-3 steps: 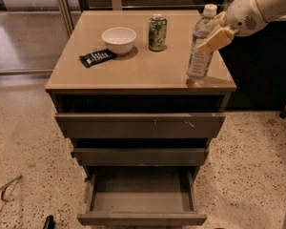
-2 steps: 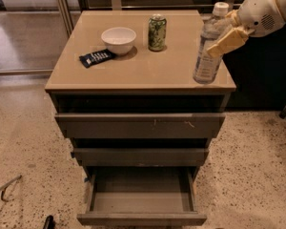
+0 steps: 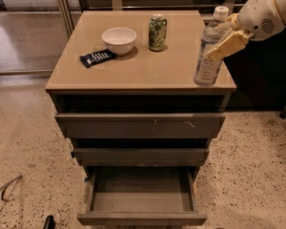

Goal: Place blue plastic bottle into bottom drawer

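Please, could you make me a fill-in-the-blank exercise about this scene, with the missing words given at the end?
1. The pincer, at the right edge of the cabinet top, is shut on the blue plastic bottle, whose cap is ___.
2. The bottom drawer stands ___.
3. Between the white bowl and the bottle stands a ___ can.

Missing words: white; open; green.

Dim, soft glare; gripper (image 3: 219, 43) clasps blue plastic bottle (image 3: 206, 69).
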Tool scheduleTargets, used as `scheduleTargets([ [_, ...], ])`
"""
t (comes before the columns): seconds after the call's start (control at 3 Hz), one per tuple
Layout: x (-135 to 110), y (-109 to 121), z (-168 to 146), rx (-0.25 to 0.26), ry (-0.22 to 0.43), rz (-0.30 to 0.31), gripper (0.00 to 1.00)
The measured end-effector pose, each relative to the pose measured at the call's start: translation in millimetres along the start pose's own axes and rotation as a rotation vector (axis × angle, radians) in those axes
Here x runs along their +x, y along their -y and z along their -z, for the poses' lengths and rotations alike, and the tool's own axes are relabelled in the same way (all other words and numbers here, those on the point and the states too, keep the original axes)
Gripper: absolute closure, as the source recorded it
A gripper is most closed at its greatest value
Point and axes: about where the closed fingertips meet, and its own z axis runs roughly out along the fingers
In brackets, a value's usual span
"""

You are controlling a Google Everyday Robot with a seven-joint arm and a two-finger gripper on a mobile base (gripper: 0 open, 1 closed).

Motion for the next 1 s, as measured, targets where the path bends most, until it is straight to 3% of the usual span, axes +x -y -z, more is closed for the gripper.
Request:
scheduleTargets([
  [0.67,26,-48,-9,0.037,-0.029,-0.011,1.00],
  [1.0,52,-79,-32,0.034,-0.018,-0.019,1.00],
])
